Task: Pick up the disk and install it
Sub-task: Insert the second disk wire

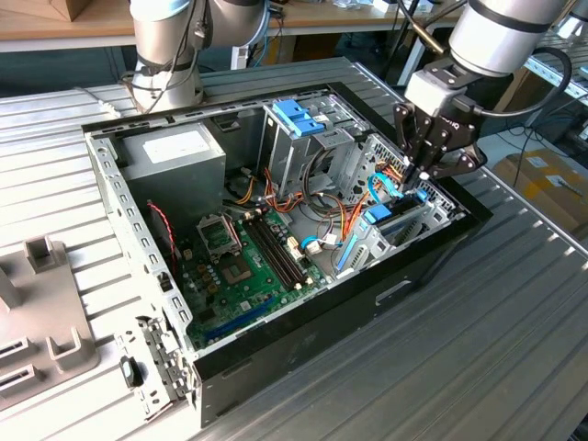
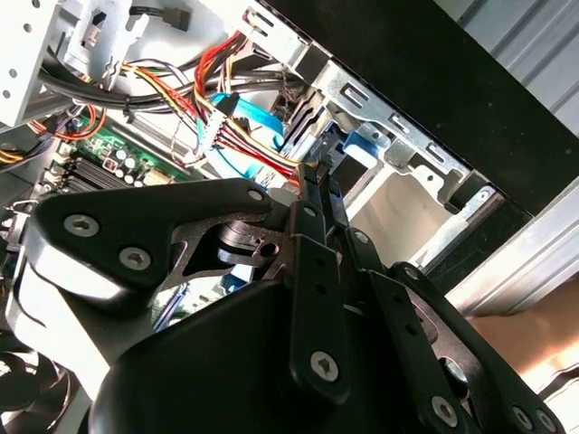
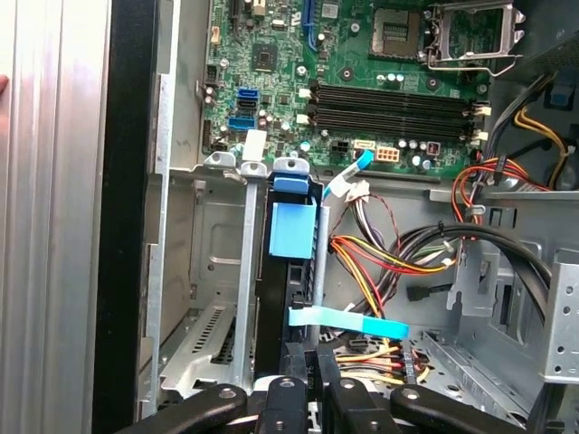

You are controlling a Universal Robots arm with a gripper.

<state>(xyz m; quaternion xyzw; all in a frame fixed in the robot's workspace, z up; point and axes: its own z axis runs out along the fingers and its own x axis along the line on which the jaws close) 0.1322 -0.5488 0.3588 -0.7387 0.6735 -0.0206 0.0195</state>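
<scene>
The disk (image 1: 384,217) stands on edge in a bay slot at the open computer case's end on the exterior view's right. Its light-blue frame (image 3: 294,231) caps a dark slab between the bay's metal rails, and a blue piece of it (image 2: 348,149) shows past my fingertips. My gripper (image 1: 421,173) hangs just above that bay, pointing down into it. Its fingers (image 2: 308,235) converge to a narrow tip with almost no gap, so the gripper (image 2: 315,172) is shut. In the first wrist view the gripper (image 3: 312,384) sits at the disk's near end. Whether it touches the disk, I cannot tell.
Coloured cables (image 3: 380,271) and a blue ribbon (image 3: 348,318) crowd the space beside the bay. The motherboard (image 1: 248,257), a grey power-supply box (image 1: 175,152) and a metal cage with a blue top (image 1: 299,115) fill the case. Another arm's base (image 1: 165,55) stands behind; a grey fixture (image 1: 37,303) lies at left.
</scene>
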